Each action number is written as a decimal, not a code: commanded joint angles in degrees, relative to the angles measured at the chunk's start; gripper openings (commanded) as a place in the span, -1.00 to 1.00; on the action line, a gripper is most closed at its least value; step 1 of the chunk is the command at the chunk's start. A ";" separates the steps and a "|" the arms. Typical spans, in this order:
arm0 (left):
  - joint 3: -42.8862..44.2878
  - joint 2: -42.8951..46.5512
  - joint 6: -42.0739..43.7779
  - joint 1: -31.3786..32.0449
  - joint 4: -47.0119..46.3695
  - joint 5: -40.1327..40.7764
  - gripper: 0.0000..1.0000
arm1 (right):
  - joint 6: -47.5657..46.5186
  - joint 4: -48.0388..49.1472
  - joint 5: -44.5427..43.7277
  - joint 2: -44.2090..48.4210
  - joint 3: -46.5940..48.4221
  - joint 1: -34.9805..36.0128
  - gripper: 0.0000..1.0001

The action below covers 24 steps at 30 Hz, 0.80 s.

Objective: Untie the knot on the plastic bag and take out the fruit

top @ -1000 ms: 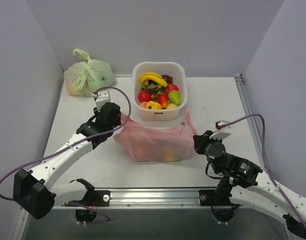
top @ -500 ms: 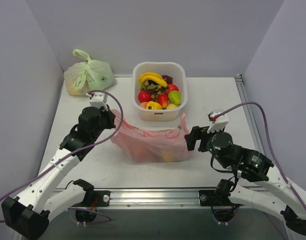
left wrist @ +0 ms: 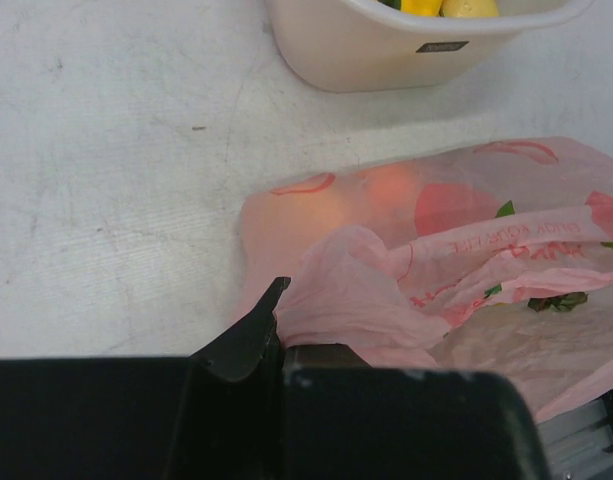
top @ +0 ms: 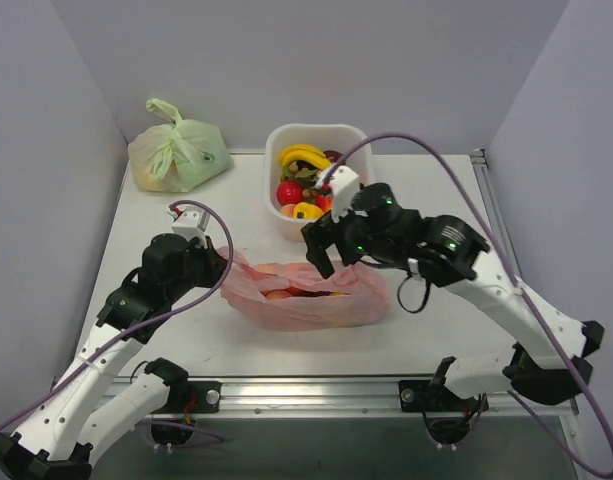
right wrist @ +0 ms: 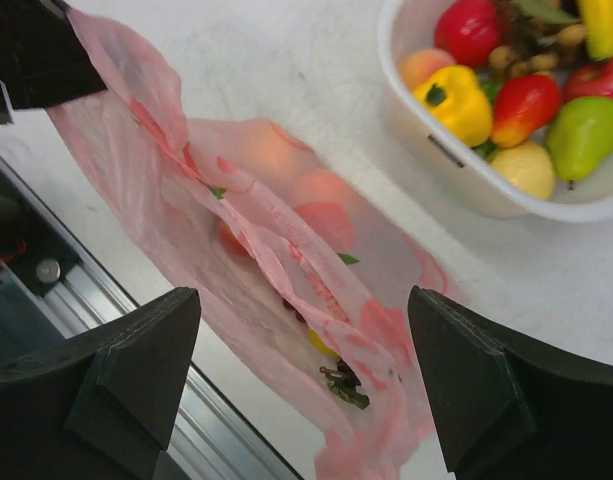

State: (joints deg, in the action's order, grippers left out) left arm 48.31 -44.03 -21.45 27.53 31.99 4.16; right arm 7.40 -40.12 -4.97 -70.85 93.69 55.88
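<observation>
The pink plastic bag [top: 308, 297] lies crumpled at mid-table, its mouth slack along the top. My left gripper [top: 224, 269] is shut on the bag's left end; in the left wrist view pink film [left wrist: 346, 300] bulges out of the closed jaws [left wrist: 281, 342]. My right gripper [right wrist: 301, 320] hangs open above the bag [right wrist: 286, 260], touching nothing. Fruit shows through the film: a pinkish one [right wrist: 326, 222], an orange one [right wrist: 229, 240], a yellow one [right wrist: 321, 343] and a dark stalk [right wrist: 344, 386]. The knot is not in view.
A white basket [top: 276, 140] full of toy fruit stands just behind the bag, partly covered by my right arm. A tied pale green bag [top: 178, 155] sits at the back left. The metal rail [top: 316, 392] runs along the near table edge.
My right gripper let go of the bag's right handle, opened and swung from the right to above the bag. My left gripper shut on the left end and drew back toward the near left.
</observation>
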 commanded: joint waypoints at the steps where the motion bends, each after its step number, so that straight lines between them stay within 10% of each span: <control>1: -0.41 1.66 -2.36 -0.28 4.83 -3.02 -1.00 | -5.11 -4.53 8.66 -7.89 0.79 0.55 0.75; 16: -4.19 2.02 -5.44 -0.28 7.83 -2.85 -1.00 | -4.15 3.99 7.27 -23.10 -15.63 0.12 0.71; 21: -4.89 0.97 -5.35 -0.28 7.56 -2.23 -1.00 | 5.04 11.63 2.09 -18.73 -23.45 -9.54 0.07; 24: -5.60 0.35 -5.53 -0.28 7.12 -1.79 -1.00 | 12.87 15.85 -2.14 -12.59 -28.73 -15.96 -0.64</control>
State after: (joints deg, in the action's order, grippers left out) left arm 43.11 -43.38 -26.50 27.55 39.75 1.39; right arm 10.59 -28.03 0.01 -91.18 67.94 44.77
